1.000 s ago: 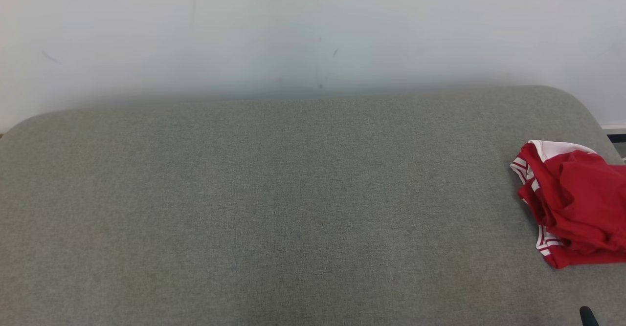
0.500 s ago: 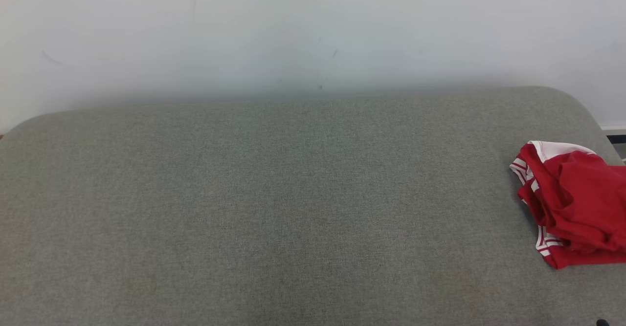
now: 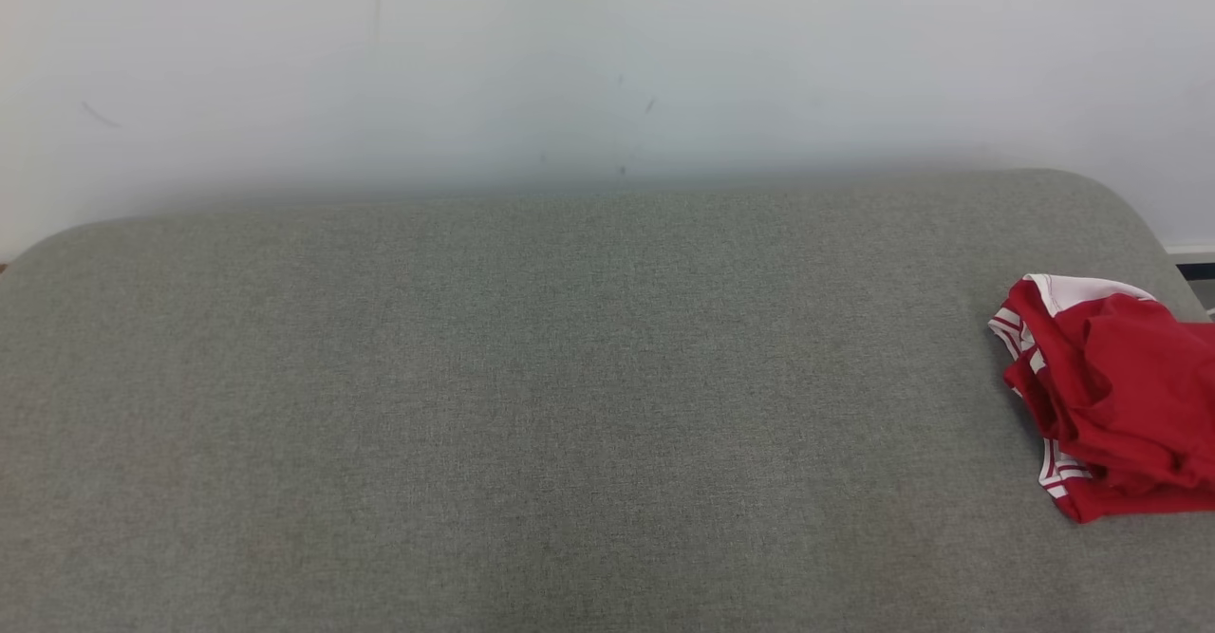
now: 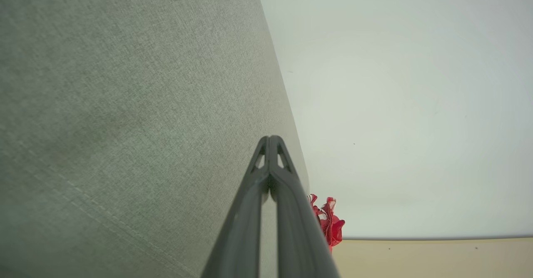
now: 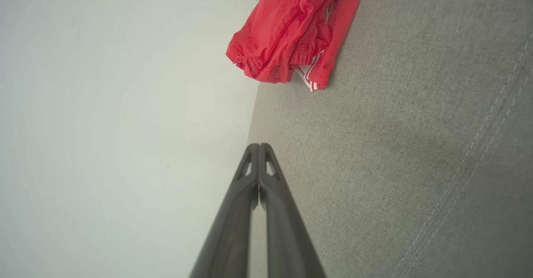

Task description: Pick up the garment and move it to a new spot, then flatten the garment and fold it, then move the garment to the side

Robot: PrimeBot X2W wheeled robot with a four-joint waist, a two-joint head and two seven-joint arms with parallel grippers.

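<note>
Far right of the head view: we find the crumpled red garment with white striped trim [image 3: 1111, 396] lying on the wide grey woven-fabric cushion [image 3: 570, 405]. It is cut by the frame's right edge and sits in the same spot as a second ago.
Lower right corner, head view: a dark fingertip stood here a second ago. Half a second ago only its very tip peeked above the bottom edge, and we read that as the right arm drawing back.
Left wrist view: the left gripper [image 4: 270, 139] has its two long fingers pressed together on nothing, pointing along the cushion's border against the pale wall [image 4: 395, 103]. The garment [image 4: 329, 224] is a small red scrap at lower centre, well apart from the tips.
Right wrist view: the right gripper [image 5: 258, 146] is likewise pressed together and empty. The garment [image 5: 291, 32] lies at top centre, apart from the tips.
Meaning for the task: nothing is held, and the cloth looks bunched, not flat. We cannot tell whether it is already set aside or not yet picked up.
</note>
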